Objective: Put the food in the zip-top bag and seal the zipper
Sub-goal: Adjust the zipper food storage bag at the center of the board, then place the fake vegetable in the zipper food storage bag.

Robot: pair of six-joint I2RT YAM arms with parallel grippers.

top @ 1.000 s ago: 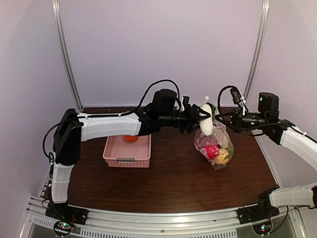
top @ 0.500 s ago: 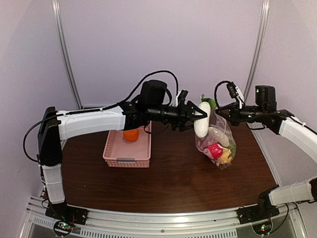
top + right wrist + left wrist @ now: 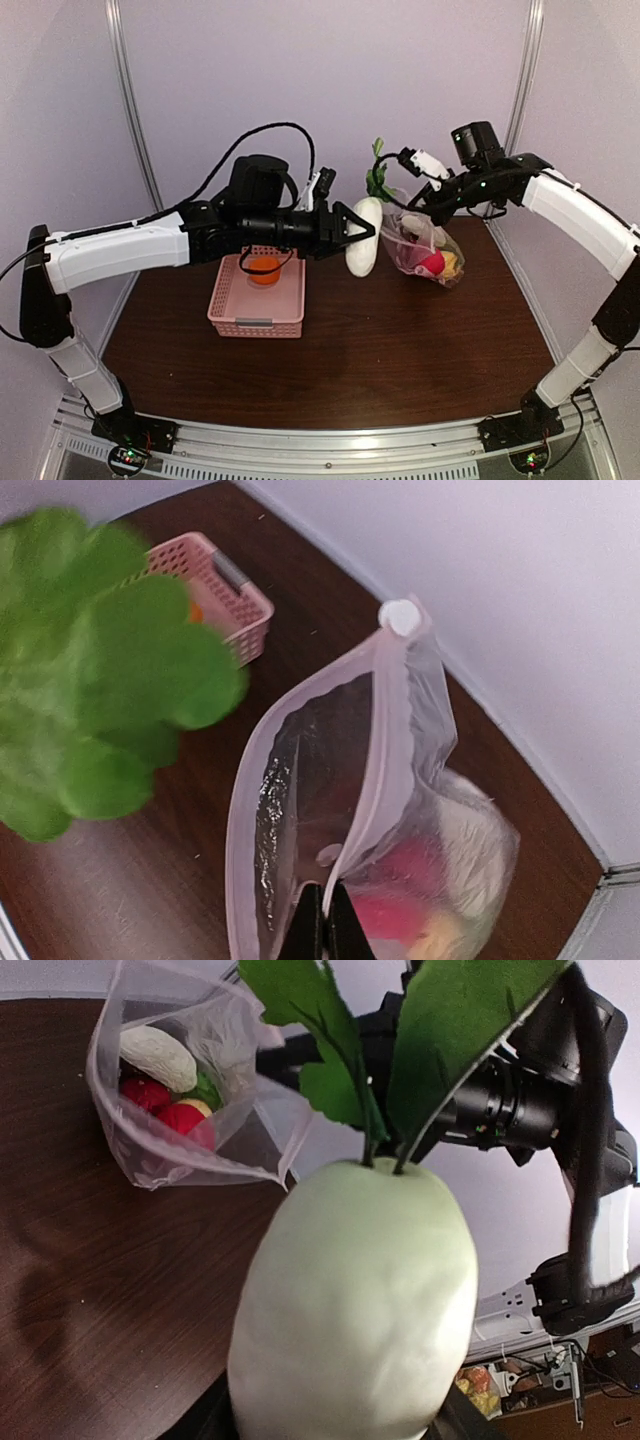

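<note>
My left gripper (image 3: 361,232) is shut on a whitish radish (image 3: 362,257) with green leaves (image 3: 378,180), held in the air left of the zip-top bag (image 3: 428,250). The radish (image 3: 360,1300) fills the left wrist view, its lower end between the jaws. My right gripper (image 3: 322,920) is shut on the zipper (image 3: 385,750) edge and holds the bag's mouth open. Red, yellow and pale food (image 3: 400,880) lies in the bag's bottom. An orange piece (image 3: 264,268) sits in the pink basket (image 3: 250,318).
The pink basket stands left of centre on the brown table (image 3: 380,360). A white slider (image 3: 400,617) sits at the far end of the zipper. Pale walls and metal posts (image 3: 130,110) close in the back and sides.
My left arm has risen. My left gripper has carried the radish up and to the left, away from the bag's mouth. My right gripper has pulled the bag's mouth leftward.
</note>
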